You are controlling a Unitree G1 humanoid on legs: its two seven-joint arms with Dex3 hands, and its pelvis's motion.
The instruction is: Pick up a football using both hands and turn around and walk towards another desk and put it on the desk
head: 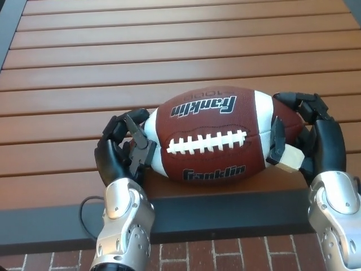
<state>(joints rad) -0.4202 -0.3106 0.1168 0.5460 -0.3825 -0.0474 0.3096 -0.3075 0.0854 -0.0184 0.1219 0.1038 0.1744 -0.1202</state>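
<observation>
The slatted wooden desk (180,51) filled the upper part of the head view, its boards running side to side, with wide bare room behind the ball and to either side of it. Its dark front edge (225,212) crossed the lower picture, and below that lay a strip of brick floor (225,254). A dark border (8,34) showed at the far left corner of the top.

At the left, the left hand (121,149) rose from a silver forearm (121,226) that crossed the front edge, a thin black cable (84,212) looping beside it. Its fingers (115,129) curled over toward the ball's pointed left end, and the thumb pressed against the white stripe there, so the hand was clasped on that tip.

The football (211,135) lay lengthwise close to the front edge, between the two hands, laces facing up and the "Franklin" lettering above and below them. Whether it rested on the slats or was just lifted off them could not be told.

At the right, the right hand (307,138) cupped the other end: its fingers (302,104) hooked over the top of the tip, and the thumb, with a pale pad, pressed the ball's near side. The silver right forearm (333,220) came up from the lower right corner.
</observation>
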